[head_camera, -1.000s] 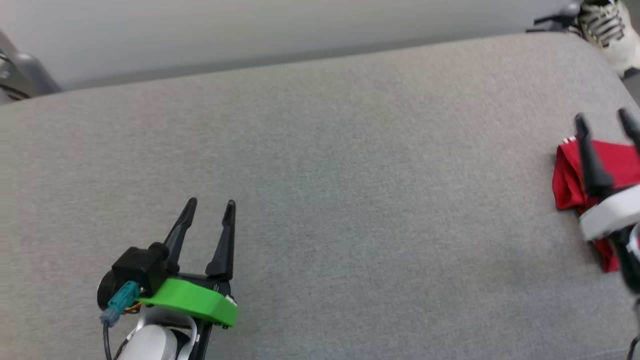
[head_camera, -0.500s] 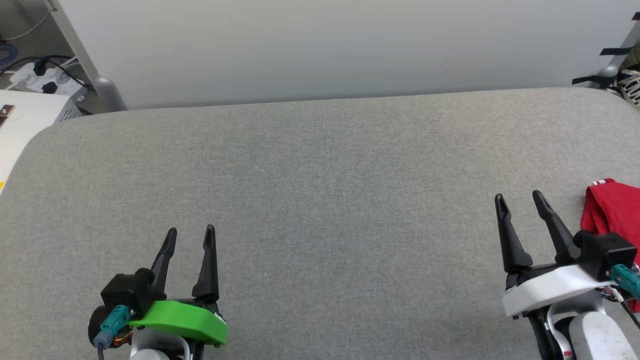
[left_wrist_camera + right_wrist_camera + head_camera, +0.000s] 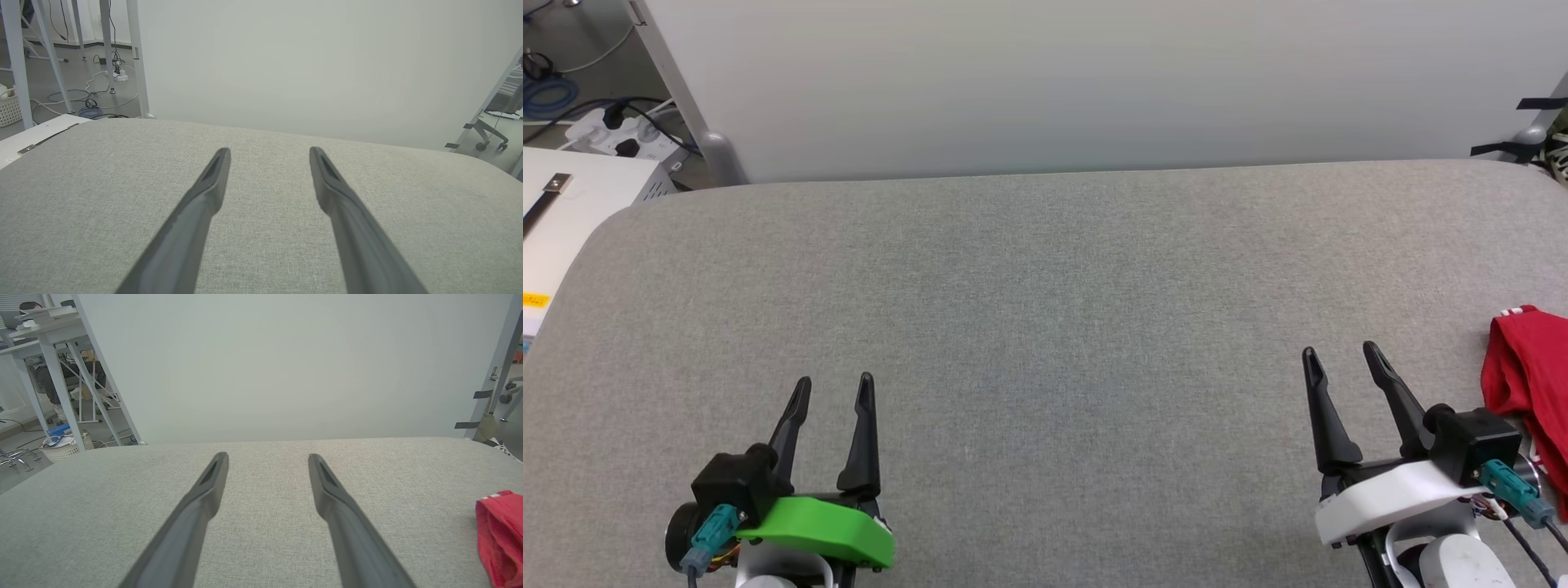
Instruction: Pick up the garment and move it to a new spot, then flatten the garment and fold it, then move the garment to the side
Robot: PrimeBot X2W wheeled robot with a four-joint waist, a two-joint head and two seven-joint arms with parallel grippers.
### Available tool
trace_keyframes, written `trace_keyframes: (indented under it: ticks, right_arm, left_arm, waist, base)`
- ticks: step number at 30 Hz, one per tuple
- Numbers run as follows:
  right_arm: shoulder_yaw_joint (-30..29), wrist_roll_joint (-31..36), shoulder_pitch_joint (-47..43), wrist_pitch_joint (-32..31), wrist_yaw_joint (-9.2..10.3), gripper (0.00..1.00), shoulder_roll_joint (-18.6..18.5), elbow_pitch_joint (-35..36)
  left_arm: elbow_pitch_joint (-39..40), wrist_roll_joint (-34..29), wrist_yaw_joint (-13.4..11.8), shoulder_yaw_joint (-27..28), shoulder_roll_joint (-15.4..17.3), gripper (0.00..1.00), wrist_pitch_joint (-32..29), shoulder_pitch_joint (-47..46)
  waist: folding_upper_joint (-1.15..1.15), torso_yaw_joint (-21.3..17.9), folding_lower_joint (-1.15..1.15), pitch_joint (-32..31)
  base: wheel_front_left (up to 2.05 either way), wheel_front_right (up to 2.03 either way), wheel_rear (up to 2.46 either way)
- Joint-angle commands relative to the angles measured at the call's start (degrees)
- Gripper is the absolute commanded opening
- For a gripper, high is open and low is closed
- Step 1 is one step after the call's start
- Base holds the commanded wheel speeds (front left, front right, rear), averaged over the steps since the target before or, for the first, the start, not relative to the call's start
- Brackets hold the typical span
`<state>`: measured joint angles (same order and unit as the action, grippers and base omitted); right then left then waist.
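The left end effector [image 3: 269,150] has its two dark fingers spread wide over the grey fabric counter [image 3: 81,196]. Ahead of it stands a pale panel [image 3: 286,61]. To its far left are white frame legs [image 3: 137,61], loose cables [image 3: 92,110] and a basket [image 3: 8,110]; far right, a wheeled chair base [image 3: 488,139].

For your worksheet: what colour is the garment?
The garment is red with a white-striped edge; best in head view.

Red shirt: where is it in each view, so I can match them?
Head view: red shirt at the right edge, just right of the right pincer.
Right wrist view: lower right corner, cut off by the frame.
Left wrist view: faces the grey cushion and pale wall.
Shared landmark: the grey cushion's far edge against the pale wall.
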<state>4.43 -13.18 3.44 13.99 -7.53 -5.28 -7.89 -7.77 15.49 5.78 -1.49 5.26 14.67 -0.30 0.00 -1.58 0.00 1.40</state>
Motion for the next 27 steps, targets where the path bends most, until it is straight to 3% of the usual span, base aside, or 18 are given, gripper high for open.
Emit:
trace_keyframes:
  ticks: [1, 17, 18, 27]
  right_arm:
    - [0.0, 0.3, -0.6, 0.6, 0.04, 1.0, 0.2, -0.2]
    - [0.6, 0.6, -0.1, 0.9, 0.04, 1.0, 0.5, -0.8]
    - [0.5, 0.4, 0.0, 0.4, 0.0, 0.0, 0.4, -0.7]
    - [0.2, 1.1, -0.2, -0.4, 0.0, 0.0, 0.5, -0.2]
  left_arm:
    - [0.6, -0.8, 0.4, 0.4, -0.4, 1.0, 0.3, 0.7]
    - [1.8, -1.4, 1.6, 2.4, -1.8, 1.0, 0.3, 0.7]
    - [1.7, -1.1, 1.3, 2.1, -1.6, 0.0, 0.0, 0.1]
    - [2.0, -1.8, 0.9, 2.0, -1.6, 0.0, -0.8, 0.1]
  waist:
    - [0.0, 0.0, 0.0, 0.1]
    - [0.0, -0.5, 0.0, 0.7]
    - [0.0, -0.5, 0.0, 0.7]
    - [0.0, -0.4, 0.0, 0.6]
  base:
    - [0.0, 0.0, 0.0]
    - [0.0, 0.0, 0.0]
    - [0.0, 0.0, 0.0]
    - [0.0, 0.0, 0.0]
